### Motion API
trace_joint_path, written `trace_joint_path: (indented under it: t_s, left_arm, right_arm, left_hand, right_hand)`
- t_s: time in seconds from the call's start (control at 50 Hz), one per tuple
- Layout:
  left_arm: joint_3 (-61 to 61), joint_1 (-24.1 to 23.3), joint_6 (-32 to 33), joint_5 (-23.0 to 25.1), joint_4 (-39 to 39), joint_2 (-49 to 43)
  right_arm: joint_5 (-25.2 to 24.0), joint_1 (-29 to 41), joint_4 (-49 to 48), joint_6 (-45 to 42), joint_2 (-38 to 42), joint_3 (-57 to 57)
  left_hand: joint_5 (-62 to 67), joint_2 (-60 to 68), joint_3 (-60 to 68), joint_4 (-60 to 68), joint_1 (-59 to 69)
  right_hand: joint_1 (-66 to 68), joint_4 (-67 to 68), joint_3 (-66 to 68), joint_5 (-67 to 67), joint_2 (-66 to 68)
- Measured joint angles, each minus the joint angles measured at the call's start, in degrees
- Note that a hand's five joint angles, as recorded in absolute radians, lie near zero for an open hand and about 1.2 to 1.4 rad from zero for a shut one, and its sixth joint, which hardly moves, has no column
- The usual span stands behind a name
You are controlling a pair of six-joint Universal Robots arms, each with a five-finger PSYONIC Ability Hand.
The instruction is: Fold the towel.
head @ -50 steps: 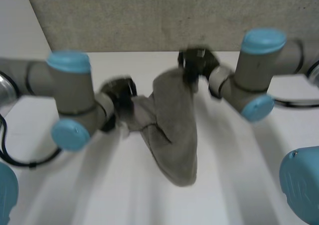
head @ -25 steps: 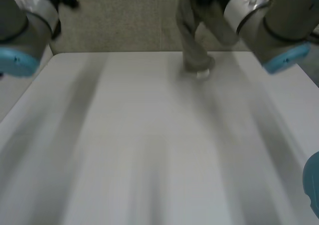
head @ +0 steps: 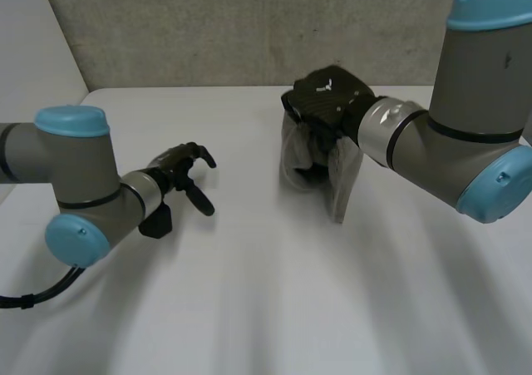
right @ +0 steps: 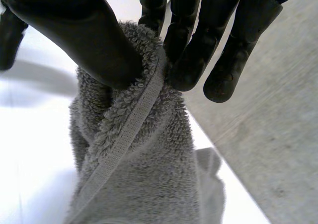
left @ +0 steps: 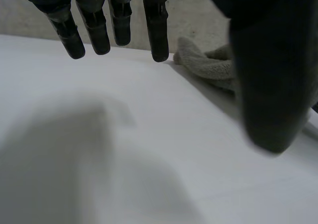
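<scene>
While the right robot hand [head: 329, 101] pinches the towel [head: 344, 174], covering its top, the left robot hand [head: 178, 167] hangs spread.

Hidden under the back of the black right hand [head: 328, 101] in the head view: the top of the grey terry towel [head: 345, 180] and the grip on it. Cut off beneath that hand in the right wrist view: the towel's lower end, with no telling whether touching the white bench [right: 30, 149] or hanging clear. Masked by the thumb of the black left hand [left: 268, 65] in the left wrist view: much of the towel beyond the fingertips [left: 158, 45]. Cropped there too: the palm.
</scene>
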Motion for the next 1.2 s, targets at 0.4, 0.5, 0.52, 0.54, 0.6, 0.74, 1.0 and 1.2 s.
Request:
trace_joint_path:
  t_s: [0.4,0.5,0.52,0.54,0.6,0.74,1.0,1.2]
  left_arm:
    - [-0.99,-10.74,-20.14,0.1,1.4,1.04]
    - [-2.14,-12.19,-24.17,-0.03,2.32,1.59]
    - [-2.54,-12.4,-24.89,-0.13,2.76,1.82]
    - [-2.74,-12.48,-25.18,-0.18,3.01,1.93]
    - [-3.83,-12.7,-26.09,-0.54,4.97,2.47]
    - [-6.03,-12.2,-26.31,-3.44,9.11,3.13]
    - [-5.94,-9.19,-23.44,-9.13,9.35,4.54]
    - [-1.21,-0.22,-14.26,-8.8,8.78,8.71]
  right_arm:
    - [10.99,9.75,-0.2,6.45,-10.33,1.68]
    - [12.27,11.4,-1.01,6.83,-11.9,3.48]
    - [12.66,11.79,-1.2,6.86,-12.12,3.93]
    - [12.83,11.97,-1.27,6.85,-12.21,4.16]
    - [13.69,12.99,-1.63,6.86,-12.91,5.74]
    - [14.59,14.09,-2.98,6.55,-16.86,10.33]
    - [13.94,12.06,-3.76,5.34,-21.58,10.57]
    - [13.59,7.58,-3.67,3.69,-21.09,5.0]
  left_hand:
    - [-0.02,-0.06,0.0,0.0,0.0]
    - [-0.02,-0.07,0.0,-0.01,0.0]
    - [-0.02,-0.06,0.0,0.0,0.0]
    - [-0.02,-0.06,0.0,0.0,0.0]
    - [-0.02,-0.06,0.0,0.0,0.0]
    - [0.57,0.21,0.23,0.22,0.19]
    - [26.14,25.91,25.81,25.58,25.18]
    - [27.2,26.03,25.83,25.75,25.27]
  right_hand:
    - [0.0,0.05,0.0,0.0,0.0]
    - [0.0,0.07,0.0,0.0,0.0]
    - [0.0,0.07,0.0,0.0,0.0]
    - [0.0,0.07,0.0,0.0,0.0]
    - [0.0,0.07,0.0,0.0,0.0]
    - [0.01,0.09,0.0,0.0,0.0]
    - [0.01,0.09,0.0,0.0,0.0]
    - [0.01,0.09,0.0,0.0,0.0]
